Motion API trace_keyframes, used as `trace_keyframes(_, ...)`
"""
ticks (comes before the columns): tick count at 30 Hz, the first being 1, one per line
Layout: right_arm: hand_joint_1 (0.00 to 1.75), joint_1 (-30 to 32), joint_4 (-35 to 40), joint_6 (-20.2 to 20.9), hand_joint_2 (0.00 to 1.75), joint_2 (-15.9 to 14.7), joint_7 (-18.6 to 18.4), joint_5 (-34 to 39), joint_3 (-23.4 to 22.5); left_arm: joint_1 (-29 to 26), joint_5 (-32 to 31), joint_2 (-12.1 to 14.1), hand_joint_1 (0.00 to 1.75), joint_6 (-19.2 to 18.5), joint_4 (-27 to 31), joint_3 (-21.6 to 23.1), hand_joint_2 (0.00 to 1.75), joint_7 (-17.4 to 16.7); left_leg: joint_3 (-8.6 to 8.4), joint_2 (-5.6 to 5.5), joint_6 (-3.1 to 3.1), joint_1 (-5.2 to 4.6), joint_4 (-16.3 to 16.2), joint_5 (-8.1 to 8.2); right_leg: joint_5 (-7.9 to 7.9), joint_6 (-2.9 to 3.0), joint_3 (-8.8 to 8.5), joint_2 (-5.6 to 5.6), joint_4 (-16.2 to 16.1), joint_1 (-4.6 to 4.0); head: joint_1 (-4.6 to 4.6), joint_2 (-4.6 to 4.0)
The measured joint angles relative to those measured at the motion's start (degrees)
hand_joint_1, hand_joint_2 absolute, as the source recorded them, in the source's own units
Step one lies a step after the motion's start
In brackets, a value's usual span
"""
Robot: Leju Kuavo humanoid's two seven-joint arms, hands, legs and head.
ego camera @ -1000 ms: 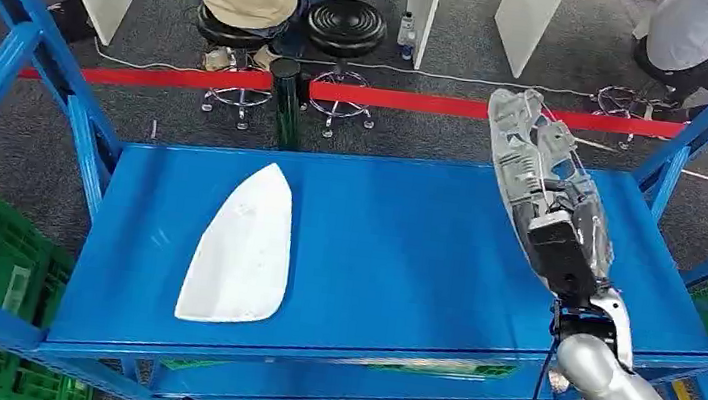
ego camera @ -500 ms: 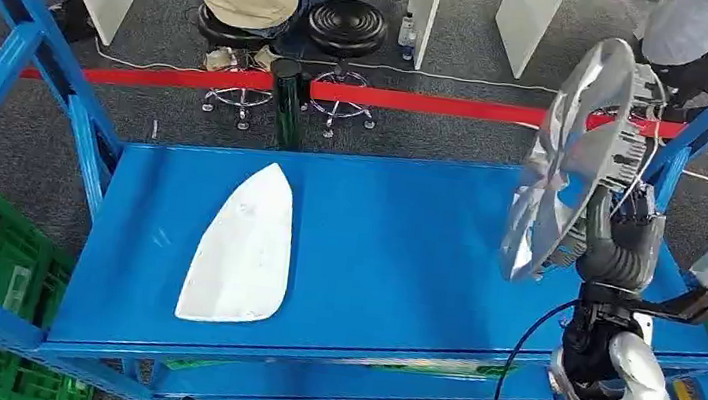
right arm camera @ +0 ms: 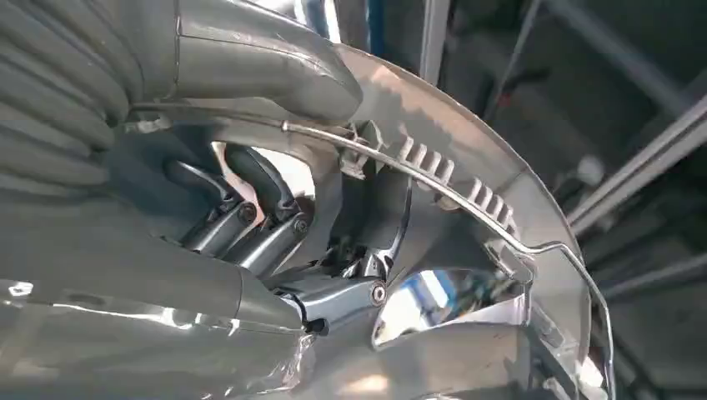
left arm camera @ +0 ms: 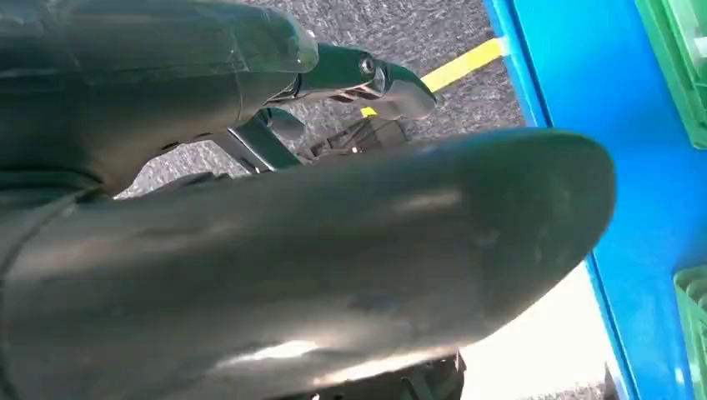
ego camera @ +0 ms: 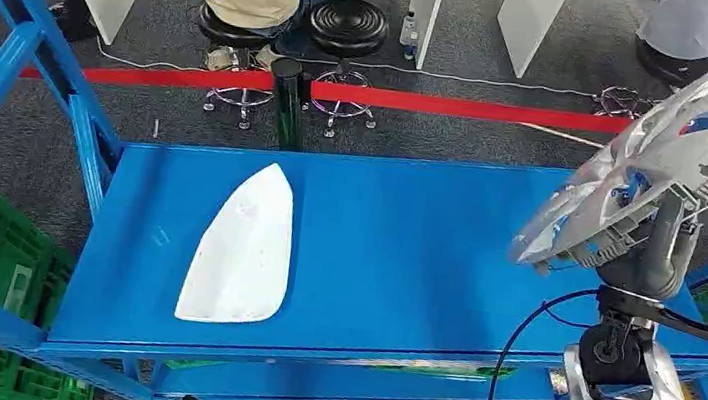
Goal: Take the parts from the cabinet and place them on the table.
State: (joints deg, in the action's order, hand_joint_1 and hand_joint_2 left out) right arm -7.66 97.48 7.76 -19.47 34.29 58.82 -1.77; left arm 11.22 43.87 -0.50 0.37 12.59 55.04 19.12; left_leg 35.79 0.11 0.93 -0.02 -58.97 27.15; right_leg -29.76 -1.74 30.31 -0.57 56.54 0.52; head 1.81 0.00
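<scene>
Right hand (ego camera: pixel 660 257) gripping silver disc part (ego camera: pixel 651 163) tilted above blue shelf's (ego camera: pixel 394 255) right end, rim cut off; white part (ego camera: pixel 244 248) flat on shelf; left hand open and empty.

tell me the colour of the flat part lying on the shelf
White, best seen in the head view.

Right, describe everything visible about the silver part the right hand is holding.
The silver wheel cover is a round, shiny, plastic-looking disc with slotted spokes, ribbed clips and a thin wire ring on its back. The right hand grips it from behind, holding it tilted in the air above the right end of the blue shelf, touching nothing else.
</scene>
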Motion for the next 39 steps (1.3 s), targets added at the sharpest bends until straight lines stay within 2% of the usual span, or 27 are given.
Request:
trace_keyframes(3, 1.75, -0.4, 1.0, 3.2, 1.75, 0.5, -1.2, 0.0, -0.5, 0.2, -0.2, -0.1, 0.0, -0.1, 0.0, 0.0, 0.0, 0.0, -0.01, 0.03, 0.0, 0.0, 0.0, 0.0, 0.0, 0.0, 0.0, 0.0, 0.0, 0.0, 0.0, 0.0)
trace_keyframes(9, 1.75, -0.6, 2.4, 5.3, 1.75, 1.3, -2.0, -0.8, -0.8, 0.2, -0.3, -0.1, 0.0, -0.1, 0.0, 0.0, 0.0, 0.1, -0.01, 0.07, 0.0, 0.0, 0.0, 0.0, 0.0, 0.0, 0.0, 0.0, 0.0, 0.0, 0.0, 0.0)
trace_keyframes(17, 1.75, -0.7, 4.7, 1.8, 1.75, 1.5, -3.1, -5.5, -0.8, 0.5, -1.8, -0.2, 0.0, 2.3, 0.0, 0.0, 0.0, 4.4, -0.01, 0.17, 0.0, -0.01, 0.0, 0.0, 0.0, 0.0, 0.01, 0.0, 0.0, 0.01, 0.02, 0.0)
trace_keyframes(18, 1.75, -0.7, 4.9, 1.7, 1.75, 1.5, -3.1, -5.5, -0.9, 0.5, -1.9, -0.2, 0.0, 2.3, 0.0, 0.0, 1.75, 4.7, -0.01, 0.18, 0.0, -0.01, 0.0, 0.0, 0.0, 0.0, 0.01, 0.01, 0.0, 0.01, 0.0, 0.0)
trace_keyframes(25, 1.75, -0.7, 5.8, 1.2, 1.75, 1.5, -3.2, -5.9, -0.9, 1.0, -1.8, -0.3, 0.0, 1.7, 0.0, 0.0, 1.75, 8.0, -0.03, 0.22, 0.0, -0.01, 0.0, 0.0, 0.0, 0.0, 0.0, 0.01, 0.0, 0.0, -0.02, 0.0)
trace_keyframes(26, 1.75, -0.7, 5.9, 1.1, 1.75, 1.5, -3.3, -6.0, -0.9, 1.0, -1.8, -0.3, 0.0, 1.5, 0.0, 0.0, 0.0, 8.4, -0.03, 0.22, 0.0, -0.01, 0.0, 0.0, 0.0, 0.0, 0.01, 0.01, 0.0, 0.0, -0.02, 0.0)
trace_keyframes(27, 1.75, -0.7, 6.0, 1.1, 1.75, 1.5, -3.3, -6.0, -0.8, 1.0, -1.8, -0.3, 0.0, 1.3, 0.0, 0.0, 0.0, 8.7, -0.03, 0.22, 0.0, 0.0, 0.0, 0.0, 0.0, 0.0, 0.0, 0.01, 0.0, 0.0, -0.02, 0.0)
trace_keyframes(28, 1.75, -0.7, 6.1, 1.0, 1.75, 1.5, -3.3, -6.0, -0.8, 1.1, -1.9, -0.3, 0.0, 1.0, 0.0, 0.0, 1.75, 8.9, -0.03, 0.23, 0.0, 0.0, 0.0, 0.0, 0.0, 0.0, 0.01, 0.01, 0.0, 0.0, -0.02, 0.0)
trace_keyframes(31, 1.75, -0.8, 6.4, 0.7, 1.75, 1.5, -3.3, -6.1, -0.8, 1.1, -2.0, -0.2, 0.0, 0.3, 0.0, 0.0, 1.75, 9.1, -0.03, 0.24, 0.0, 0.0, 0.0, 0.0, 0.0, 0.0, 0.01, 0.02, 0.0, 0.0, -0.02, 0.0)
trace_keyframes(35, 1.75, -1.4, 6.6, 0.4, 1.75, 1.5, -3.4, -6.1, -0.8, 1.2, -2.0, -0.2, 0.0, 0.3, 0.0, 0.0, 1.75, 7.1, -0.03, 0.29, 0.0, 0.0, 0.0, 0.0, 0.0, 0.0, 0.01, 0.04, 0.0, 0.0, -0.02, 0.0)
trace_keyframes(39, 1.75, -1.5, 6.7, -0.7, 1.75, 1.5, -3.5, -7.1, -0.8, 1.2, -0.8, -0.2, 0.0, 0.4, 0.0, 0.0, 1.75, 6.6, -0.03, 0.28, 0.0, -0.01, 0.0, 0.0, 0.0, 0.0, 0.01, 0.04, 0.0, 0.0, 0.0, 0.0)
